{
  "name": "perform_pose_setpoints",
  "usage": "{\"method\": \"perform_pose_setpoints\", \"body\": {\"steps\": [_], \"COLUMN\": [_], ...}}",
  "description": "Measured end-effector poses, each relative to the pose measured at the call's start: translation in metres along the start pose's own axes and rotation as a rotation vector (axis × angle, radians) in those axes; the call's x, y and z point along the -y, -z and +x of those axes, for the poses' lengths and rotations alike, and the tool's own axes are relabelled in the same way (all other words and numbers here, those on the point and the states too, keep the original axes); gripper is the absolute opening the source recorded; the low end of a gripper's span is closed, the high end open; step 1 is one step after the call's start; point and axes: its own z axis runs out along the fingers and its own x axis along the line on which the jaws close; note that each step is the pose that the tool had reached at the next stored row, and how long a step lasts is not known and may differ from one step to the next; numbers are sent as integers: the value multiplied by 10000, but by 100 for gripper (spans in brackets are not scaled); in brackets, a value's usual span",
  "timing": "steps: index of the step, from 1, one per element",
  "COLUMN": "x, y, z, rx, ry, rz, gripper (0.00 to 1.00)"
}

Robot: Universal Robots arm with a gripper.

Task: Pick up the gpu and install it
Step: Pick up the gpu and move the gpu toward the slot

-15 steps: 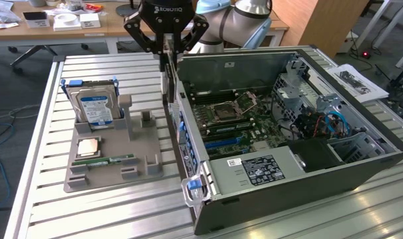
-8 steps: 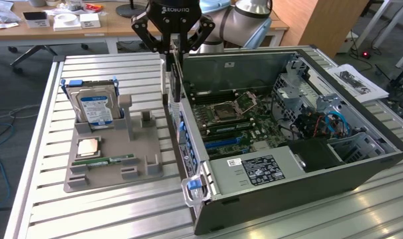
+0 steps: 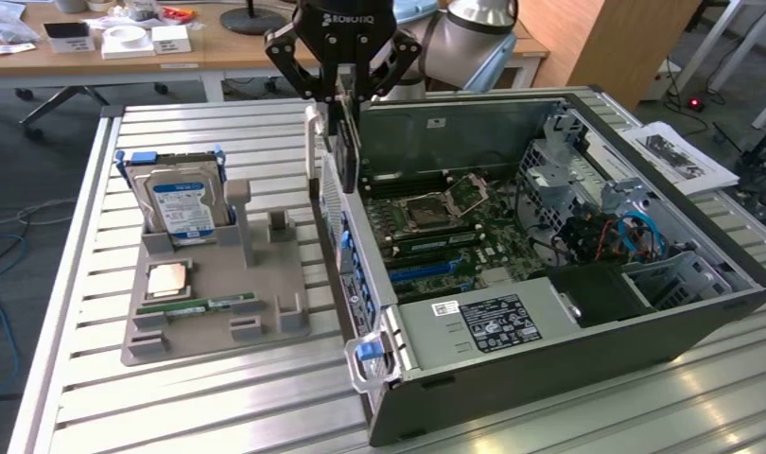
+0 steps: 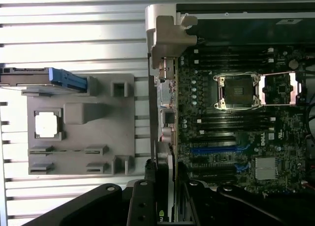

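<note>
Exterior view: a slatted metal table (image 3: 206, 397) is carrying an open case (image 3: 686, 312) lying on its side. A grey tray (image 3: 206, 331) is sitting to the exterior view's left of it. A hard drive (image 3: 182, 203) is standing upright at the tray's far end. A cpu (image 3: 168, 280) and a memory stick (image 3: 213, 305) are lying flat nearer the camera. Behind the table a wooden desk (image 3: 232, 52) is holding small boxes (image 3: 168, 40). Cables (image 3: 11, 216) are trailing on the floor at the exterior view's left, and a paper sheet (image 3: 680, 156) is lying to the exterior view's right of the case. The gripper (image 3: 349, 93) is hanging over the case's left wall, pinching the gpu (image 3: 345, 151). The card is hanging upright directly below the fingertips, over the top of that wall.

Wrist view: the gripper (image 4: 166, 209) is clamping the gpu (image 4: 166, 177), which is showing edge-on between the dark fingers (image 4: 142, 206). The card is running along the case wall, just beside the motherboard (image 4: 236, 137) and its blue slots (image 4: 216, 149). The socket (image 4: 238, 90) is sitting open farther along the board. Across the wall, the tray (image 4: 98, 132) is resting on the table (image 4: 74, 34), well apart from the gpu, with the cpu (image 4: 47, 124) and the hard drive (image 4: 29, 77) in it.
</note>
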Motion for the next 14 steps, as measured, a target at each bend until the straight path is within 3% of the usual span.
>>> {"method": "perform_pose_setpoints", "body": {"steps": [14], "x": [-42], "y": [-19], "z": [-384], "rx": [1], "ry": [-1], "rz": [0], "gripper": [27]}}
